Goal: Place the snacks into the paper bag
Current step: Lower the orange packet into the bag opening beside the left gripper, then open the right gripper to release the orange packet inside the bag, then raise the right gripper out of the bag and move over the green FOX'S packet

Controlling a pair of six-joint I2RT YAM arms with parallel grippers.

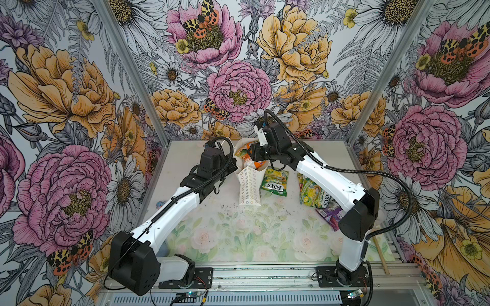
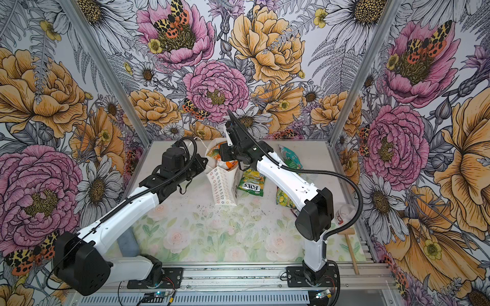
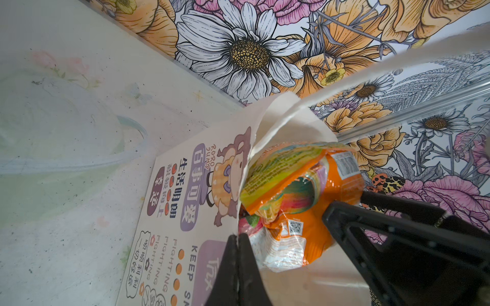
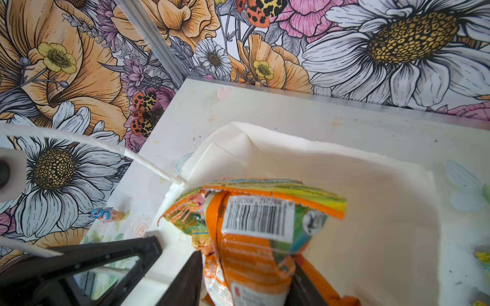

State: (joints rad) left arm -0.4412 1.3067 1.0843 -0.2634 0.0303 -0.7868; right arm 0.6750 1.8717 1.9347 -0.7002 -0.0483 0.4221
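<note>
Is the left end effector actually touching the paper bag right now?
Touching. The left wrist view shows the left end effector pinched shut on the rim of the paper bag, with the paper edge caught inside.

left arm, right arm: white shells, black joints | cables: black ribbed hose | bases: black bolted plates

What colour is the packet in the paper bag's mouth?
The packet is mostly orange; see right wrist view.
</note>
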